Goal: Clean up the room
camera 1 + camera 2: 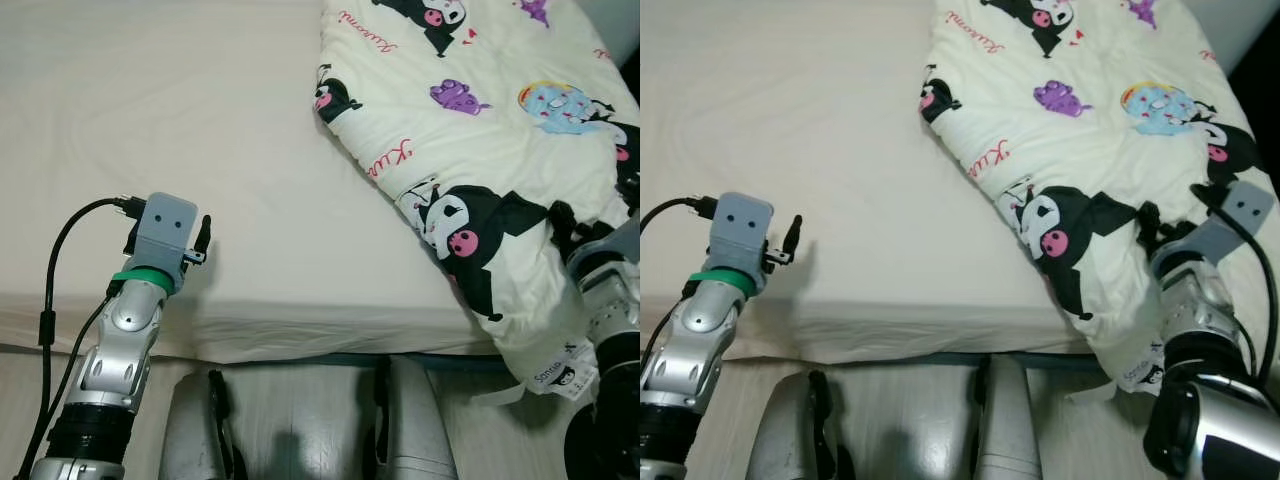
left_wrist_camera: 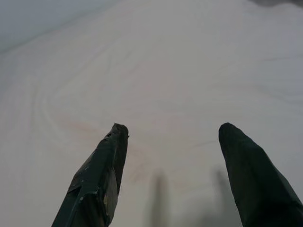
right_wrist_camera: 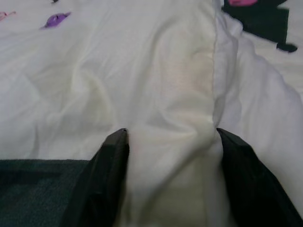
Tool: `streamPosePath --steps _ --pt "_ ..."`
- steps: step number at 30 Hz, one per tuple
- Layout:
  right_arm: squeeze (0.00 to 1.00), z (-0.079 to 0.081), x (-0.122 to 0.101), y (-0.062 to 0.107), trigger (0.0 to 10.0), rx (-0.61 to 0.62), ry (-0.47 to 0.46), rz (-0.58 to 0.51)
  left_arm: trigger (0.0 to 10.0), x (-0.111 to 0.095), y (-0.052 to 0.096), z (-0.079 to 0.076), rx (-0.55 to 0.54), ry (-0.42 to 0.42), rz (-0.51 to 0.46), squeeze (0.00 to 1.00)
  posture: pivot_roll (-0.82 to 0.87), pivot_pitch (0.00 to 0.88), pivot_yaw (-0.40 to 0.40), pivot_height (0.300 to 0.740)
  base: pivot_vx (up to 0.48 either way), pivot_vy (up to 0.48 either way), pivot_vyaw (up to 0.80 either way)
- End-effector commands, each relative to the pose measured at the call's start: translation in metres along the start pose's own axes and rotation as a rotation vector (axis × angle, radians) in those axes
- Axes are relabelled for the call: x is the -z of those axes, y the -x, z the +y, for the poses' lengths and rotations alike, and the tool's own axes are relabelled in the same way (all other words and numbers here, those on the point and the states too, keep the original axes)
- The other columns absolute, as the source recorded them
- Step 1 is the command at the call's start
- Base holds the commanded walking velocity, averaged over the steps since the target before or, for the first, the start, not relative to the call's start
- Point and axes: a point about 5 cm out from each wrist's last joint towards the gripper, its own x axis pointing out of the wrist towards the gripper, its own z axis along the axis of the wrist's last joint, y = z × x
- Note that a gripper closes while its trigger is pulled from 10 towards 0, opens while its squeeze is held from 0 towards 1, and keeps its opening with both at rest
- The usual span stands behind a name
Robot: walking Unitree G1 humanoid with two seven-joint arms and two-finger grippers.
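A cartoon-print quilt (image 1: 480, 150) lies bunched on the right part of the bed (image 1: 180, 130), its corner hanging over the front edge. The right end effector (image 3: 170, 142) has its fingers spread, a fold of quilt between them. The left end effector (image 2: 173, 142), fingers apart and holding nothing, hovers over the bare cream sheet (image 2: 165, 71) near the bed's front edge, well apart from the quilt.

I am looking down at a bed (image 1: 150, 110) covered with a plain cream sheet (image 1: 250, 230), smooth apart from faint creases. Its near edge drops straight down, and a thin dark strip (image 1: 420, 357) shows under the mattress on my right. Below it I see pale wood-look floor (image 1: 290, 415), lit softly and evenly. A dark area (image 1: 1255, 60) sits at the far right.
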Motion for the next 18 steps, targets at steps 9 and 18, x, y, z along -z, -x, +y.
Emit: streamPosePath --steps 9,18 --pt "0.00 0.0013 0.0047 0.0004 0.0 -0.049 -0.033 0.025 10.0 0.0045 0.0027 -0.0006 0.010 -0.006 0.033 0.00 0.00 0.229 0.074 0.540 0.000 0.000 0.00" --pt "0.00 0.0018 0.0050 0.0002 0.0 -0.066 -0.019 0.035 10.0 0.0039 0.0013 -0.0050 0.014 0.004 0.035 0.00 -0.02 0.218 0.061 0.540 0.000 0.000 0.00"
